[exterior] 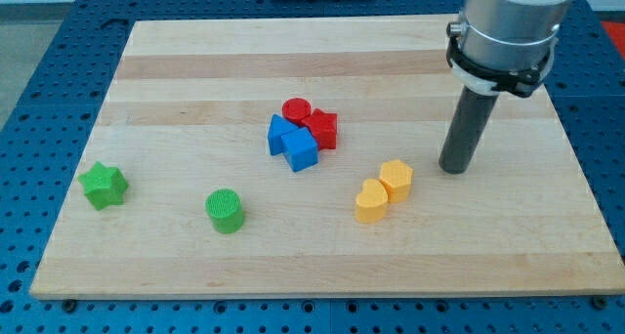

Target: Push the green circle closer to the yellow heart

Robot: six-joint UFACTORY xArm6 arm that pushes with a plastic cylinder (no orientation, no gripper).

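Observation:
The green circle (226, 211) stands on the wooden board (176, 70) at the view's lower left of centre. The yellow heart (371, 201) lies to its right, at the lower middle, touching a yellow hexagon block (395, 179) on its upper right. My tip (454, 168) rests on the board to the right of the yellow hexagon, a short gap away. It is far to the right of the green circle, with both yellow blocks between them.
A green star (104, 186) sits near the board's left edge. At the centre a cluster holds a red cylinder (296, 110), a red star-like block (322, 129) and two blue blocks (281, 135) (301, 150). A blue perforated table surrounds the board.

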